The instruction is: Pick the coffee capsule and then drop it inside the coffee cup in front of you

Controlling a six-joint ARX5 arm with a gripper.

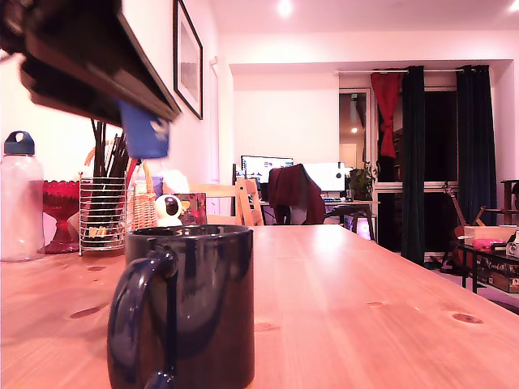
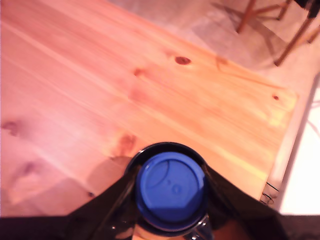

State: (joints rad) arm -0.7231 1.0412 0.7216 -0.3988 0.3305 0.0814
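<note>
The coffee capsule [image 1: 144, 134] is a small blue pot, held in the air above the coffee cup [image 1: 195, 308], a glossy dark navy mug with its looped handle toward the exterior view's left. My gripper [image 1: 151, 121] comes down from the upper left of the exterior view and is shut on the capsule. In the wrist view the capsule's flat round face [image 2: 171, 186] sits between the dark fingers [image 2: 117, 202], and the mug's rim [image 2: 165, 146] shows as a dark arc right behind it. The capsule hides the inside of the mug.
Along the wall on the exterior view's left stand a clear bottle [image 1: 20, 198], a red scalloped bowl [image 1: 61, 212], a wire holder with dark sticks [image 1: 104, 212], a wicker basket [image 1: 144, 207] and a small white camera [image 1: 169, 209]. The wooden table [image 1: 365, 300] stretches far beyond the mug [image 2: 280, 150].
</note>
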